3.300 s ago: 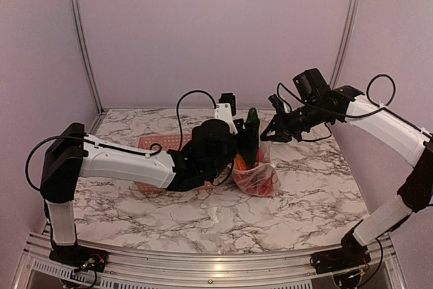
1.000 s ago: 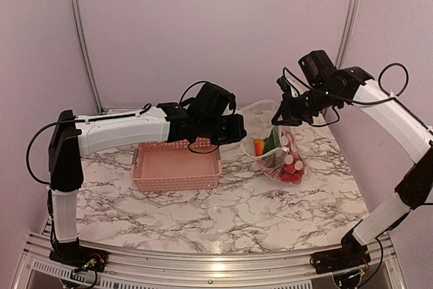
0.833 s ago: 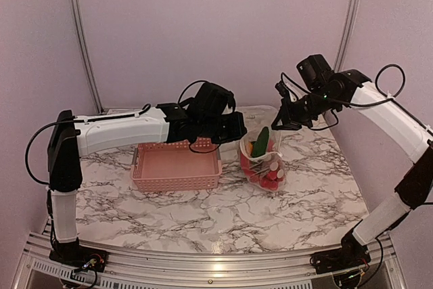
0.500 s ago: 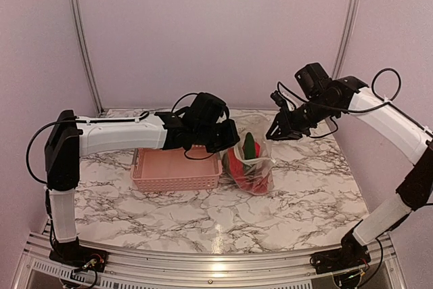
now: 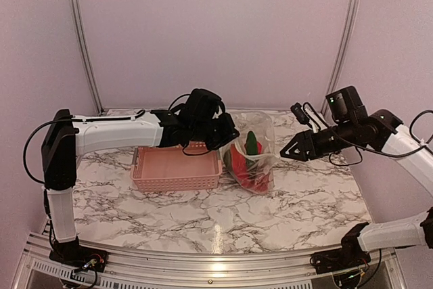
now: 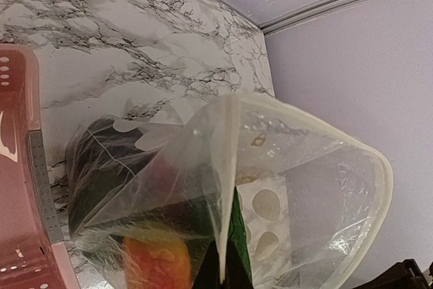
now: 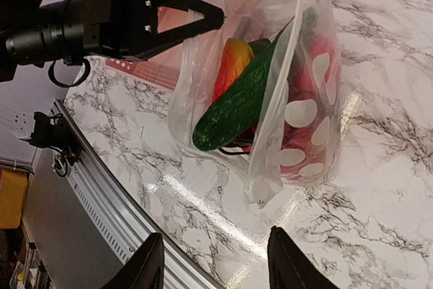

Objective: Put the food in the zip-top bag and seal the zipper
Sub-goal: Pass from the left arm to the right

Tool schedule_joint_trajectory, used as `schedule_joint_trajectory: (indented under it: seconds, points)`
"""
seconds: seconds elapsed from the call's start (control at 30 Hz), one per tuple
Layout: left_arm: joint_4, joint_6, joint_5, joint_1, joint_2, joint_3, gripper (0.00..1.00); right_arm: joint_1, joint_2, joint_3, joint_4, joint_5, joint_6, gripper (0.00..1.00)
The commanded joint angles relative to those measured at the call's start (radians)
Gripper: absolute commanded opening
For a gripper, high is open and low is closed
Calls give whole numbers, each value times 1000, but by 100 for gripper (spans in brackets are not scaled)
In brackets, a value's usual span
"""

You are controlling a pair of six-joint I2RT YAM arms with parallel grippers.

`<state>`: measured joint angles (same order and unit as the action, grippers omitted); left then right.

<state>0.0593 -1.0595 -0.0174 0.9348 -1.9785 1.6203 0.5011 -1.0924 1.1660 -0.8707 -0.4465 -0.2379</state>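
The zip-top bag [image 5: 252, 160], clear with white dots, rests its bottom on the marble table next to the basket. Its mouth gapes upward, rimmed by the zipper [image 6: 325, 121]. Inside is the food: a green cucumber [image 7: 250, 96], an orange piece [image 7: 229, 59], red pieces [image 7: 318, 59] and a dark piece [image 6: 101, 160]. My left gripper [image 5: 229, 135] [image 6: 222, 262] is shut on the bag's upper edge and also shows in the right wrist view [image 7: 169, 18]. My right gripper [image 5: 284, 153] [image 7: 215, 232] stands open, empty, to the right of the bag and apart from it.
A pink lattice basket [image 5: 177, 167] [image 6: 13, 167] sits just left of the bag, under the left forearm. The metal rail of the table's near edge [image 7: 101, 201] shows in the right wrist view. Purple walls enclose the back and sides.
My right gripper has opened, let go of the bag's edge and drawn back to the right and lower. The bag swung left and settled beside the basket, held only by the left gripper.
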Motion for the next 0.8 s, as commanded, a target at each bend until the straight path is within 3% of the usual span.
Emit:
schedule_joint_trajectory:
  seconds: [0.0, 0.47, 0.67, 0.77]
  points:
    - [-8, -21, 37, -10, 50, 30, 0, 5, 33, -109, 108, 0, 36, 50]
    - [43, -88, 146, -46, 42, 58, 0, 10, -26, -214, 306, 102, 150, 51]
    - [54, -118, 207, -65, 34, 75, 0, 17, -61, -214, 385, 88, 179, 37]
    - [69, -104, 216, -69, 34, 86, 0, 21, -69, -209, 393, 95, 182, 23]
